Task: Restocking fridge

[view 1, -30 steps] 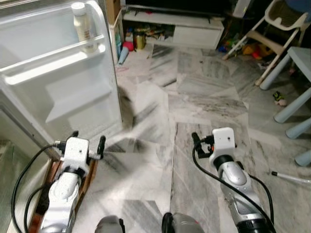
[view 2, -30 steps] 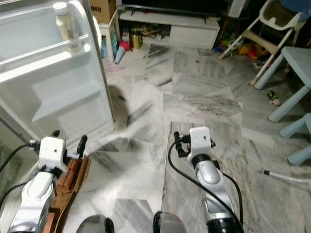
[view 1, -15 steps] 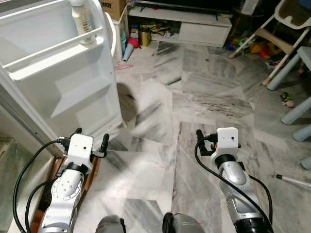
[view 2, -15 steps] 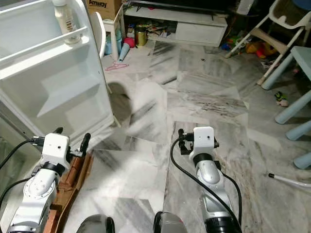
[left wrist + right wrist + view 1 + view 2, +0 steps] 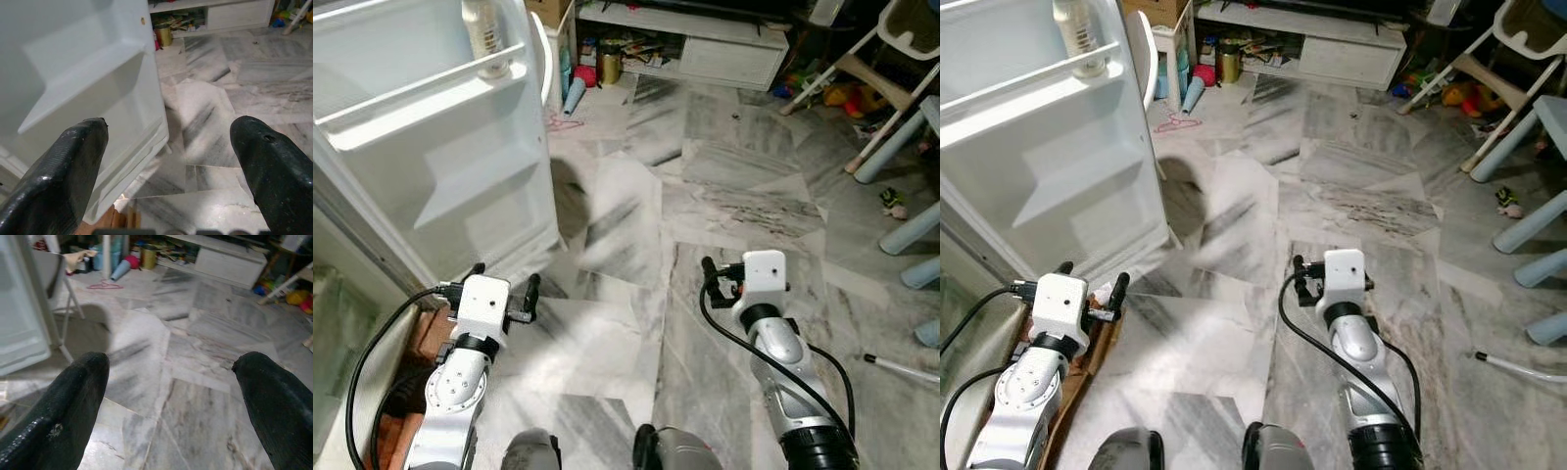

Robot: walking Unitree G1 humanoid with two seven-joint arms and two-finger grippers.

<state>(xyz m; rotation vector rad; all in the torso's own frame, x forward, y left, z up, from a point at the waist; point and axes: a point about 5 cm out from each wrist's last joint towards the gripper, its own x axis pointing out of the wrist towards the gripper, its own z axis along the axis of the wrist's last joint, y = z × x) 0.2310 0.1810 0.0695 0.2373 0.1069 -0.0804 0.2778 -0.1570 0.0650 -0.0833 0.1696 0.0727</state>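
The white fridge door stands open on my left. A pale bottle stands upright in its upper door shelf, and the lower shelves hold nothing. My left gripper is held low in front of the door's bottom corner, open, with nothing between its fingers. My right gripper hovers over the marble floor to the right, also open and holding nothing.
A brown wooden piece lies on the floor under my left arm. A low white cabinet with clutter stands at the back. A high chair, pale blue furniture legs and a thin white stick are to the right.
The whole picture has shifted, so the camera moved and the fridge door now sits a little closer. Both arms keep the same pose, with the grippers still open.
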